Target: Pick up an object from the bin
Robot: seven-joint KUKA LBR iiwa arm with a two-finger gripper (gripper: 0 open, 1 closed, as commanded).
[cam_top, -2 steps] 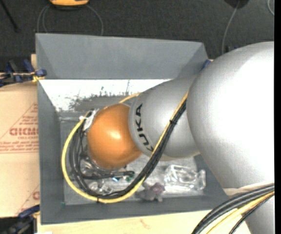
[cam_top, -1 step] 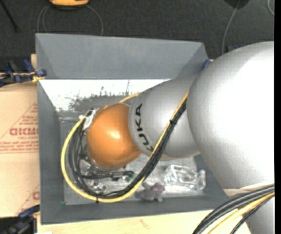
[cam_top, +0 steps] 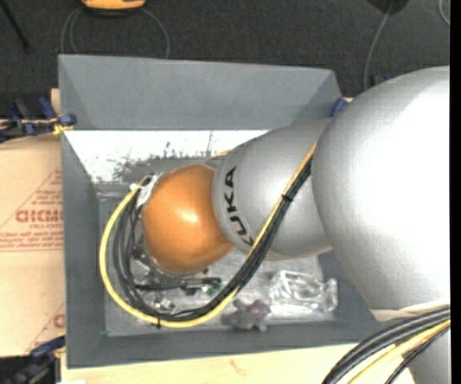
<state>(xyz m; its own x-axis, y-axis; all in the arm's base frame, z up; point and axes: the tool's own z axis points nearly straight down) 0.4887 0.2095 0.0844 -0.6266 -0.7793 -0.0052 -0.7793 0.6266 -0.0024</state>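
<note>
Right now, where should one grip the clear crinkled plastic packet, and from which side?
Likely from straight above, on a raised fold near the middle of the clear plastic packet: it lies flat and crumpled, with the bin wall close alongside.

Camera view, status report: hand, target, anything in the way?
Hand low in left of bin, under orange cover. Target hidden beneath it. Clear crinkled wrapper and small purple piece lie apart, to its right.
</note>
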